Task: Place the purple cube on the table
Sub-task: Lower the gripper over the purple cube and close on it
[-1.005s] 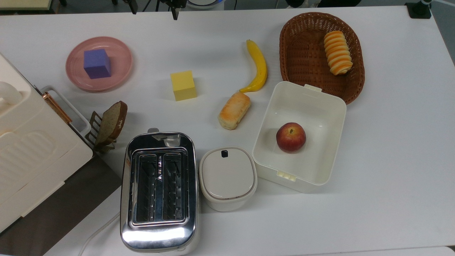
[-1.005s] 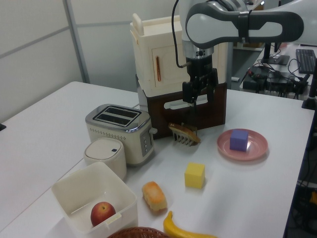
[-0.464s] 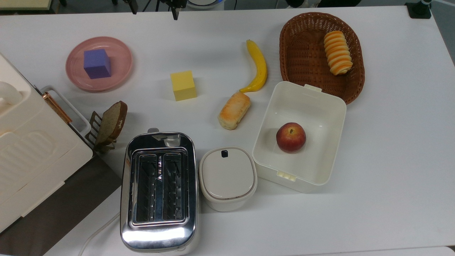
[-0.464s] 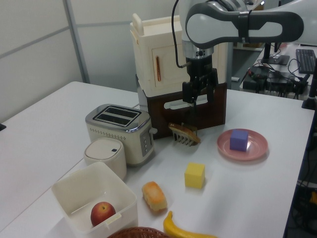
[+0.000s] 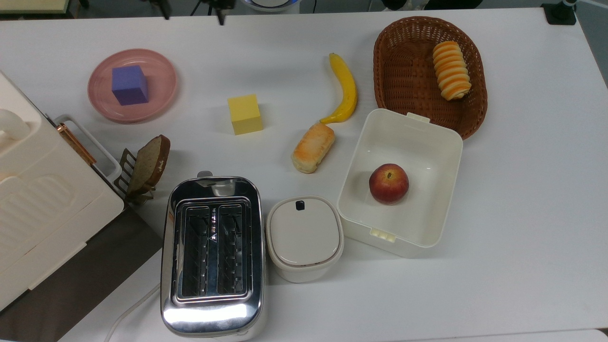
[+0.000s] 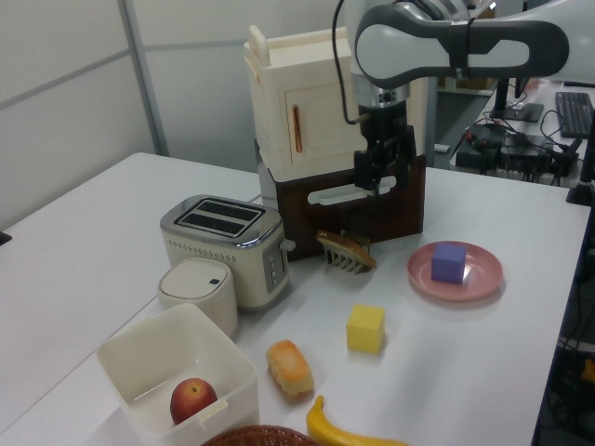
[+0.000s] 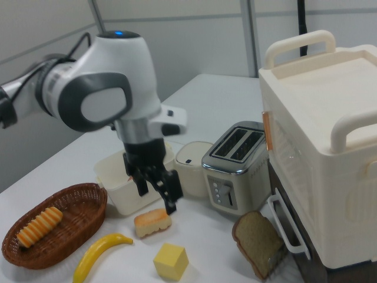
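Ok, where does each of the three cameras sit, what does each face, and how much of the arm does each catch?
Top view: overhead, looking straight down on the white table; dark gripper tips at the far edge.
Left view: raised at the wicker basket's end, facing the cream cabinet; white arm and open gripper hang above the table.
Right view: beside the cabinet, looking back toward the brown wicker basket; arm and gripper in the foreground.
All three share the small yellow cube and chrome toaster.
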`<act>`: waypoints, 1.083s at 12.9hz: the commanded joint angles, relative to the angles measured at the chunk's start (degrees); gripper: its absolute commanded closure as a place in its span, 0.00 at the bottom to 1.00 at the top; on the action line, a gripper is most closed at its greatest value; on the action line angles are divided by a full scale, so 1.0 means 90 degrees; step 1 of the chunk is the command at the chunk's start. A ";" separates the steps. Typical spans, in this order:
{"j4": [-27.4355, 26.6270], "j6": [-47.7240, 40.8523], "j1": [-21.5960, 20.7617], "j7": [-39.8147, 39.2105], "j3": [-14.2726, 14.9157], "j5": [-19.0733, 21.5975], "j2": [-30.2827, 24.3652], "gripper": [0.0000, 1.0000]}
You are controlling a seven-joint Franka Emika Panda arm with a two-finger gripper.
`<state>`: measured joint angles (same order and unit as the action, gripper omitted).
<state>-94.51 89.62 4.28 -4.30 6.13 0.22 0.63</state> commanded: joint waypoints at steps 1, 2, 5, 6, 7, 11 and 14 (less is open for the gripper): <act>-0.0493 0.0304 -0.0026 -0.1442 0.0850 -0.0062 0.0144 0.00; -0.0746 0.0692 -0.0026 -0.1630 0.1084 -0.0150 0.0154 0.00; -0.1606 0.2166 -0.0036 -0.2011 0.1564 -0.0414 0.0426 0.00; -0.1695 0.2461 -0.0036 -0.2119 0.1623 -0.0473 0.0592 0.00; -0.1774 0.2735 -0.0036 -0.2197 0.1672 -0.0493 0.0758 0.00; -0.2281 0.3586 -0.0026 -0.3027 0.1946 -0.0600 0.1053 0.00; -0.2477 0.3977 -0.0026 -0.3057 0.1946 -0.0620 0.1267 0.00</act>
<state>-114.21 121.72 4.90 -30.78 22.94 -4.40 12.06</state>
